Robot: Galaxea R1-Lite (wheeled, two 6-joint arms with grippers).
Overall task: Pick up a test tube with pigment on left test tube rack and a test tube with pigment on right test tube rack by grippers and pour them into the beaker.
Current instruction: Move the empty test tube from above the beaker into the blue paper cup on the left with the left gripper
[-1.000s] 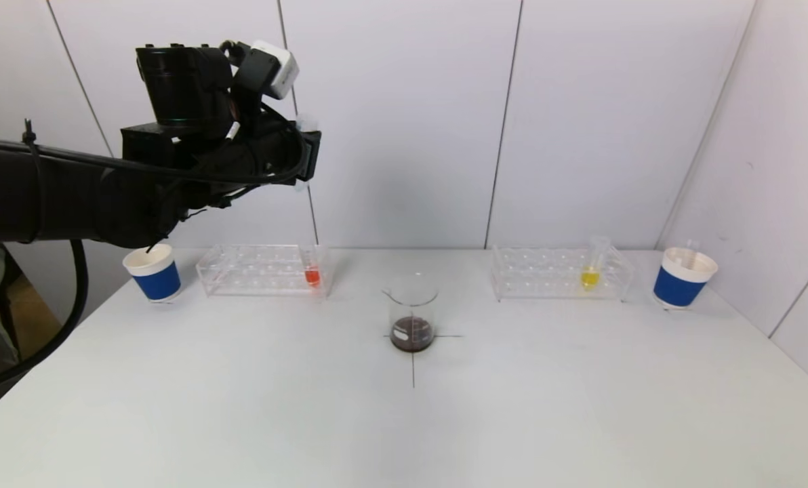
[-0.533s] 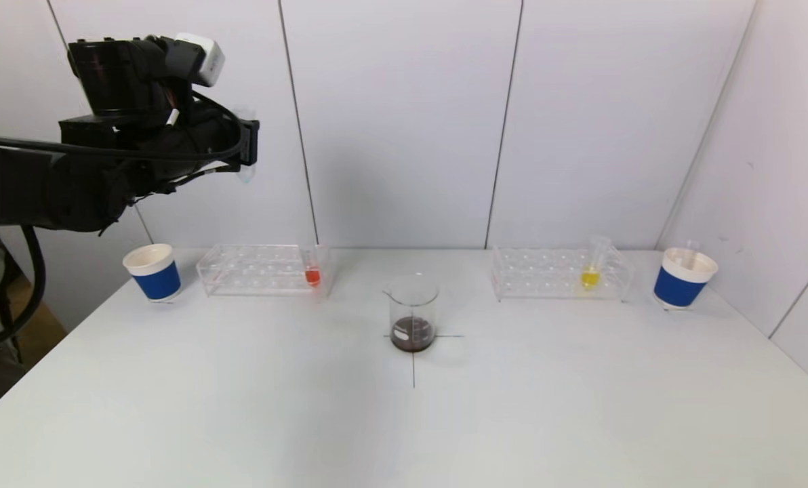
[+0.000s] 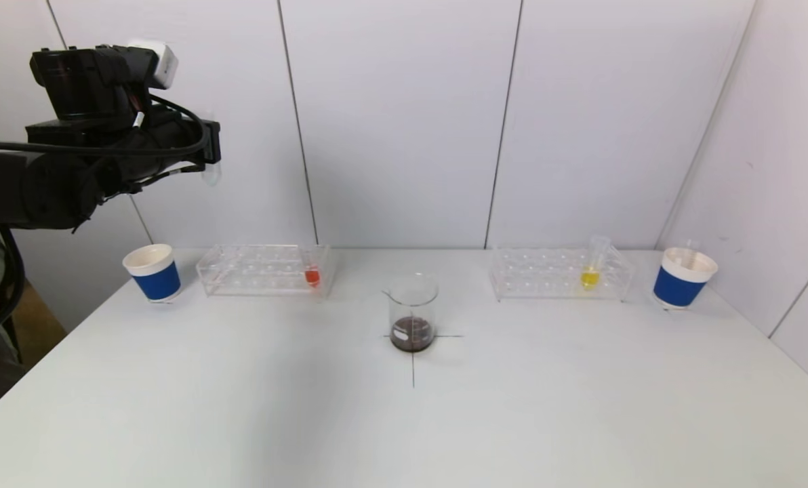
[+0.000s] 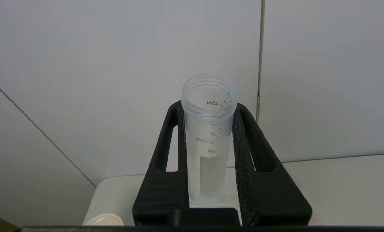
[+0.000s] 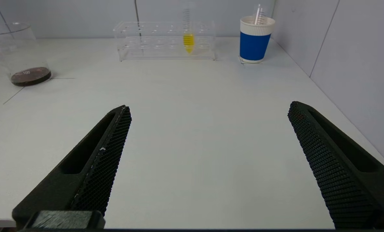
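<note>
Overhead, the left tool (image 3: 209, 152) hangs high above the tabletop's (image 3: 404, 420) far-left corner, over the left rack (image 3: 263, 270); its wrist view shows it clamped on an empty clear tube (image 4: 208, 141). Right tool (image 5: 208, 167), seen only by its own wrist camera, gapes wide and empty, facing the yellow tube (image 5: 188, 41) in the right rack (image 5: 166, 40); beaker (image 3: 412, 313) stands mid-tabletop.

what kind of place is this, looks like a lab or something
Probably a mock chemistry lab bench set up for robot trials: a white table holding two clear plastic test tube racks and a glass beaker with dark brown liquid, enclosed by plain white panel walls.
</note>
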